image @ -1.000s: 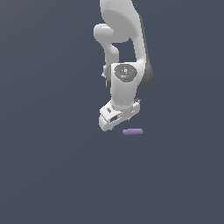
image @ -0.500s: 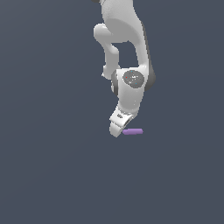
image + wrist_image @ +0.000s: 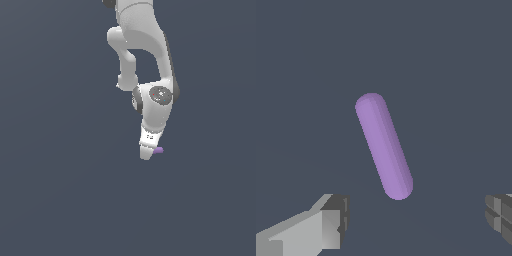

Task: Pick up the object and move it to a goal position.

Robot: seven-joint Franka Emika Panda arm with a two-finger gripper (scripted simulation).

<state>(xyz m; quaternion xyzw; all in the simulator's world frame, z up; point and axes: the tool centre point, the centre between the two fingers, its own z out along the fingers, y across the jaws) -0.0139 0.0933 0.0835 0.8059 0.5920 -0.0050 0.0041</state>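
Pincer (image 3: pixel 416 220) of the white Panda arm stands wide open and holds nothing: in the wrist view its two grey-tipped fingers (image 3: pixel 331 220) sit well apart, with the small purple rounded-end rod (image 3: pixel 384 146) lying free between and ahead of them. That rod rests flat on the dark grey bench (image 3: pixel 60 190), skewed relative to the line joining the fingers. In the exterior view only one purple end peeps out just beside the pincer's lower tip, on the exterior view's right; the rest is hidden behind the white pincer body.

By its look the rod is probably stiff, light and smooth, so it may roll or squirt out if pinched near a rounded end. The safest hold seems to be across its straight middle, jaws closing on the long sides; the wrist would likely need some turning to square up first.

Above the rod, the white arm (image 3: pixel 142 45) reaches steeply down, its wrist tilted so the pincer points downward close over the bench.
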